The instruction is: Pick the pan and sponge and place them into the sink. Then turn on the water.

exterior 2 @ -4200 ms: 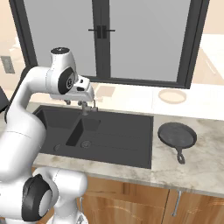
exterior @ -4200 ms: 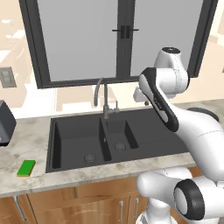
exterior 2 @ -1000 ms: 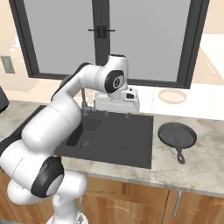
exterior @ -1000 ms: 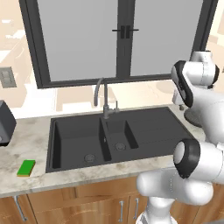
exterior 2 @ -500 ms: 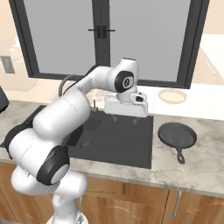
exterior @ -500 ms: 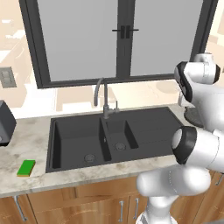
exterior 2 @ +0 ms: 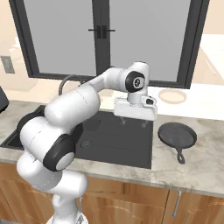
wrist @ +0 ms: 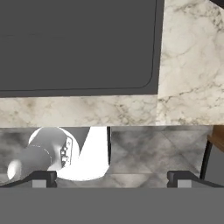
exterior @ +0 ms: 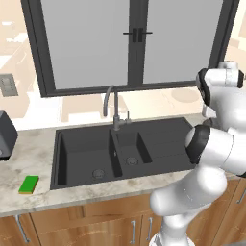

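The gripper (exterior 2: 134, 121) hangs with its fingers spread wide and nothing between them, poised above the drainboard end of the sink (exterior 2: 131, 151). In the hand view its two fingertips (wrist: 41, 177) stand far apart, and beneath them lie the dark sink surface and the marbled counter (wrist: 188, 74) at its edge. Just off to the hand's right and lower, on the counter beside the sink, sits the pan (exterior 2: 176, 135), its handle pointing toward the front edge. The step in hand appears to be the reach for the pan. To do it well, the hand should carry on rightward until the pan lies squarely under it, keep the jaws wide on the way down, and close on the rim or handle without nudging the pan along the counter. The sponge (exterior: 29, 184) lies far to the hand's left, beyond both basins, near the counter's front edge. No water runs from the faucet (exterior: 113, 105).
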Controlling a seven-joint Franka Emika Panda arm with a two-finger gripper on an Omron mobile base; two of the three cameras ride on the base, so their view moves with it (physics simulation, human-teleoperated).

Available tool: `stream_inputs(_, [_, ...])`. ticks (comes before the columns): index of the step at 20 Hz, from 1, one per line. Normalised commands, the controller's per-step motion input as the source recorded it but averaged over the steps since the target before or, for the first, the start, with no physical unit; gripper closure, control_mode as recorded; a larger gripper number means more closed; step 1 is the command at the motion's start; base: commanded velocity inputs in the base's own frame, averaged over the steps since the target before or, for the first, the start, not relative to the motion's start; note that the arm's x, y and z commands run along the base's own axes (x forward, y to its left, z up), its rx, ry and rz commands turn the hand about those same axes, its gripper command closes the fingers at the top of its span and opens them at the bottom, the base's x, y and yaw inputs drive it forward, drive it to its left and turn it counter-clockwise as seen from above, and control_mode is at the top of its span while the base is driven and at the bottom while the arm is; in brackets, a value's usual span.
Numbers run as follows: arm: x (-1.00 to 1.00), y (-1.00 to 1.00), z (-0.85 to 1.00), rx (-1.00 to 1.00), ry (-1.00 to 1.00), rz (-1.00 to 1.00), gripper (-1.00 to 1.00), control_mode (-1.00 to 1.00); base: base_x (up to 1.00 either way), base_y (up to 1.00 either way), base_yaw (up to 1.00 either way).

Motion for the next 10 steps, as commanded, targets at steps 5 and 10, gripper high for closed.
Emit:
stream_inputs(5, [0.02,-0.34,-0.13,0.03,0.03,-0.01,-1.00,-1.00,0.00,0.00,0.00])
stream_inputs(10, [0.03,-0.33,-0.20,0.03,0.01,0.00,-1.00,-1.00,0.00,0.00,0.00])
